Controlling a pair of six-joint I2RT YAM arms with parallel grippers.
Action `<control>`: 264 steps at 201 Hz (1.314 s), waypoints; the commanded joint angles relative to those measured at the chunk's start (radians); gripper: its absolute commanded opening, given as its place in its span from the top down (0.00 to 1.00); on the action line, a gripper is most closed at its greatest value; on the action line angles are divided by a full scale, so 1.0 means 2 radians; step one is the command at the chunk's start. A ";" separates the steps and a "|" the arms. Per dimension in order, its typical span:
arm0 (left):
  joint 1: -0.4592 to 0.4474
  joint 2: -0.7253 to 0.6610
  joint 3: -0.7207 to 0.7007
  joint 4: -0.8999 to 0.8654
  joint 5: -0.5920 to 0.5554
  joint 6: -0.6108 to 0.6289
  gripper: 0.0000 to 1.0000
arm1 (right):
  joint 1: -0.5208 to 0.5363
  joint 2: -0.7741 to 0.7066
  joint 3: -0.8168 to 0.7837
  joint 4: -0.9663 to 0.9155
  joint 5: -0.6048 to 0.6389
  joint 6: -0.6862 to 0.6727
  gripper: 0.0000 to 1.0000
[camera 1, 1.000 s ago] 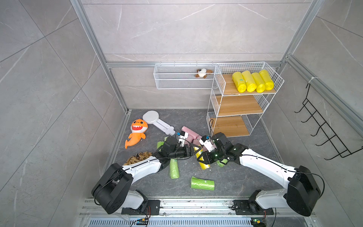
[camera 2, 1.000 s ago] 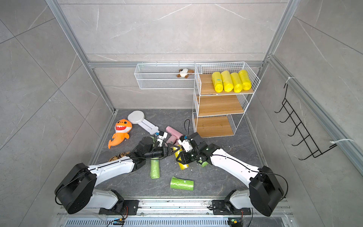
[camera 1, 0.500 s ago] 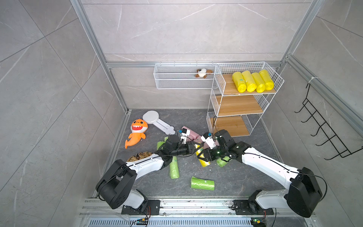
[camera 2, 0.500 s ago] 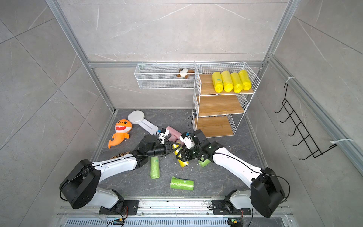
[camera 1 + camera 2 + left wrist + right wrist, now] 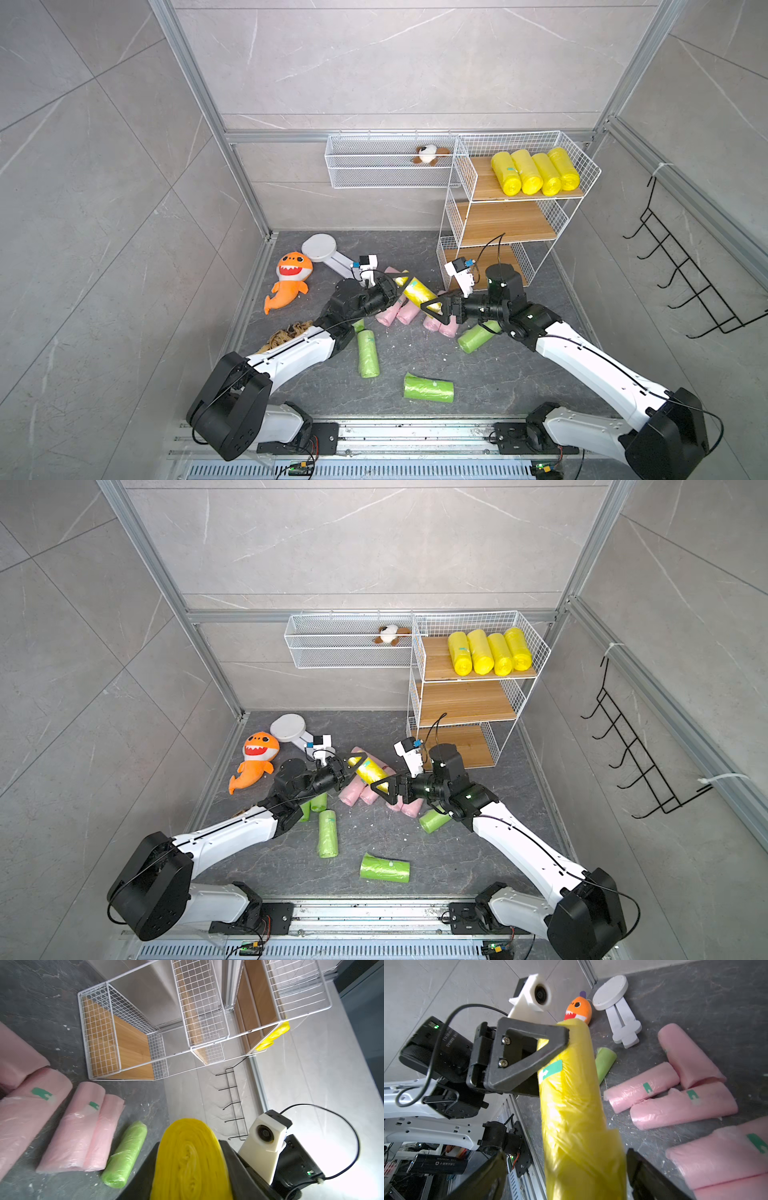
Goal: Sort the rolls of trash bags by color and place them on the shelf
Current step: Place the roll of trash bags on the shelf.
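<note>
Fingers of the left gripper (image 5: pixel 400 286) pinch one end of the yellow roll (image 5: pixel 417 293), held tilted above the pink rolls (image 5: pixel 405 313); the right gripper (image 5: pixel 430 306) has its fingers spread around the other end. Both arms stretch low, converging near the shelf (image 5: pixel 507 224).

Both top views look steeply down from high up onto the whole floor (image 5: pixel 415 357) and shelf (image 5: pixel 507 224). The left wrist camera, close behind the yellow roll (image 5: pixel 191 1163), faces the shelf; the right wrist camera faces back along that roll toward the shark toy (image 5: pixel 578 1009).
</note>
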 commanded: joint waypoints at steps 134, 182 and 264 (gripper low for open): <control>0.002 -0.025 0.005 0.082 -0.021 -0.113 0.78 | 0.015 0.031 -0.024 0.192 0.010 0.078 0.33; 0.002 -0.031 -0.005 0.093 -0.028 -0.120 0.78 | 0.016 0.027 -0.034 0.193 0.015 0.075 0.40; 0.002 -0.037 -0.010 0.064 -0.043 -0.087 0.43 | 0.016 -0.011 -0.016 0.153 0.044 0.056 0.69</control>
